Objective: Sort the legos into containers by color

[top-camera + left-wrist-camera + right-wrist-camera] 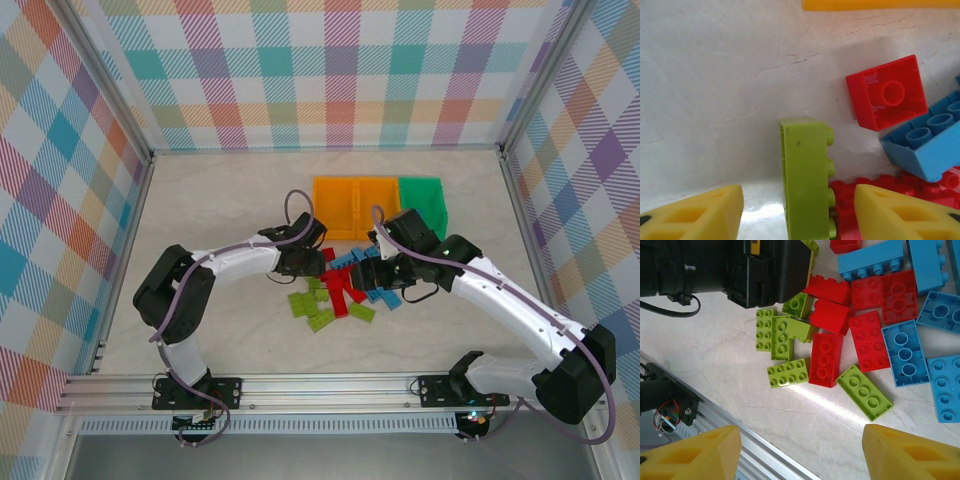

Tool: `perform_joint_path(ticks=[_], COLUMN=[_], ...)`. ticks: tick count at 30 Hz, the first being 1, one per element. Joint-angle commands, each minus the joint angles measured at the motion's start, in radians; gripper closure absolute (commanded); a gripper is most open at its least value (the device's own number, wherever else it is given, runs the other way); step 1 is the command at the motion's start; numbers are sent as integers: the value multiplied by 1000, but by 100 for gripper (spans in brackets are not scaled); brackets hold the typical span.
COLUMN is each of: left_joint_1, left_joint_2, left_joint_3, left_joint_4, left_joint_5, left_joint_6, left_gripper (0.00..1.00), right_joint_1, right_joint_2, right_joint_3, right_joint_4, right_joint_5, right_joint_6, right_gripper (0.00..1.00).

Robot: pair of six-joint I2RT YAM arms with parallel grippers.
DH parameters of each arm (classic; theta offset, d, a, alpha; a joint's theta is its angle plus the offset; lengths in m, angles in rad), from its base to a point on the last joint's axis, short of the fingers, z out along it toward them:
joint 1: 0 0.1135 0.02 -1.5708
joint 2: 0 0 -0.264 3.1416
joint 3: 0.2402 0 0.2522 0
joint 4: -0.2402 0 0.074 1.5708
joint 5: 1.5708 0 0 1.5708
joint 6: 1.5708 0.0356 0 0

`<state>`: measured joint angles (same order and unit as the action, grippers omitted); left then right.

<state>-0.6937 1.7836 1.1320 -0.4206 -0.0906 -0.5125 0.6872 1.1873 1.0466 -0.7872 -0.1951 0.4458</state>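
Note:
The legos (pixel 340 288) lie in a mixed pile of red, light blue and lime green in front of the containers, two orange bins (pixel 355 206) and a green bin (pixel 423 203). My left gripper (pixel 302 264) is low at the pile's left edge. In the left wrist view a lime green brick (pixel 805 175) stands on its edge between the yellow fingers (pixel 700 215), with a gap on each side, wider on the left; the left gripper (pixel 800 217) is open around it. My right gripper (pixel 376 272) hovers over the pile, and in its wrist view the right gripper (pixel 800 455) is open with nothing between its fingers.
An upturned red brick (pixel 887 92) and a blue brick (pixel 927 142) lie just right of the lime one. The orange bin's edge (pixel 880 4) is close behind. The left arm's black wrist (pixel 740 265) borders the pile. The metal rail (pixel 715 410) runs along the table's near edge.

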Motion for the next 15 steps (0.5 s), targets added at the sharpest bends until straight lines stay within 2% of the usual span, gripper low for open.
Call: perform_joint_path(ticks=[1,10,15], left_joint_1=[13,19,19], left_joint_2=[27,52,-83], left_joint_3=[16,16,-12], left_joint_4=[52,70,68], left_joint_5=[-24,-33,-20], left_joint_6=[-18,-24,-20], left_gripper=[45,85,91], right_joint_1=[3,5,4], right_joint_2=[-6,-43,-91], right_joint_3=[4,-9,-32], right_joint_4=[2,37,89], right_joint_5=[17,33,83], right_joint_6=[4,17,34], right_gripper=[34,34,33])
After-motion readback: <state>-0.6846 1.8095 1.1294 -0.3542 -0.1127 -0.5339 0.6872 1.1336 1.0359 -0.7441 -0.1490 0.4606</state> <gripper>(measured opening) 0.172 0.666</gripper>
